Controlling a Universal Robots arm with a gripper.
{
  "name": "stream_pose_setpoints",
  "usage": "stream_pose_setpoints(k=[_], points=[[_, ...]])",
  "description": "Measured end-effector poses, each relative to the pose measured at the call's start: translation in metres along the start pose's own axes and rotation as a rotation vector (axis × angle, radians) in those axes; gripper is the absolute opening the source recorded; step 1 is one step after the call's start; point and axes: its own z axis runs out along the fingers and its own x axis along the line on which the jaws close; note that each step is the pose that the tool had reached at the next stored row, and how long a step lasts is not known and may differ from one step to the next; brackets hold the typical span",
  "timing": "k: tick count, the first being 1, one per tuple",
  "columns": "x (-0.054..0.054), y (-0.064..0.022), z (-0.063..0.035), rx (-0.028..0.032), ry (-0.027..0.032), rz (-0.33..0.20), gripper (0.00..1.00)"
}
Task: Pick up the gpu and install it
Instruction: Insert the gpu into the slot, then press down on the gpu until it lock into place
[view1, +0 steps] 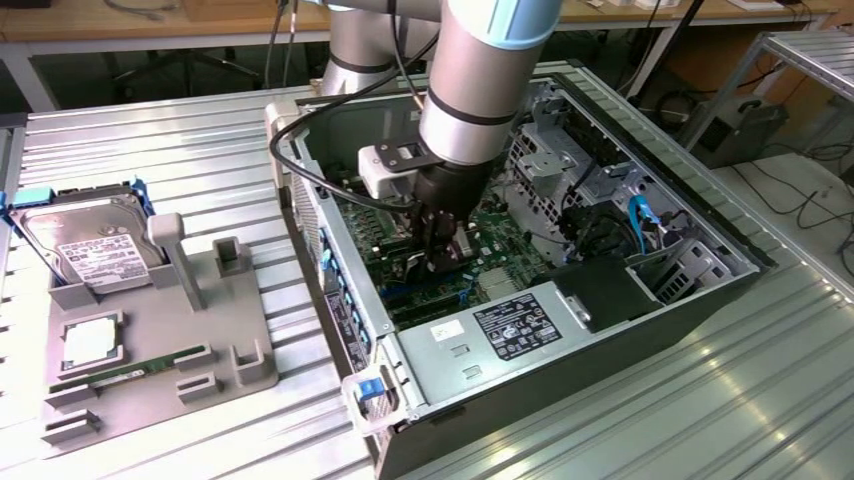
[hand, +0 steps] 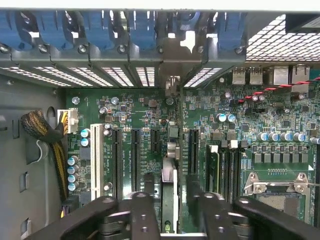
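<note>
In the exterior view the arm reached down into the open computer case (view1: 694, 215), which lay on its side on the ribbed metal table (view1: 160, 140), and the claw (view1: 438, 262) hung low over the green motherboard (view1: 501, 250) near the case's middle. At about nine o'clock from the case a grey parts holder (view1: 147, 370) carried a silver hard drive (view1: 87, 240) and a narrow green memory stick (view1: 134, 372); no black card stood in it, so the pick-up looked done. In the wrist view the gpu (hand: 169, 192) stood edge-on as a thin dark strip with a pale metal end, running along the six-to-twelve line in a motherboard slot (hand: 170, 150) between the black expansion slots (hand: 136, 160). The claw's dark fingers (hand: 142, 217) stood on either side of the card with visible gaps, spread apart and gripping nothing. By my judgement the card was placed and let go; whether it was fully seated I could not tell.
</note>
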Motion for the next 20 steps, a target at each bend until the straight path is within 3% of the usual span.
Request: stream_pose_setpoints(k=[7, 9, 13, 20], points=[[0.0, 0.0011, -0.0263, -0.0001, 0.0001, 0.0, 0.4], [-0.001, 0.0022, -0.0298, 0.0001, -0.0002, 0.0, 0.39], [-0.008, 0.0067, -0.0289, 0.0003, 0.0003, 0.0, 0.14], [-0.008, 0.009, -0.0162, 0.0013, 0.0015, 0.0, 0.11]])
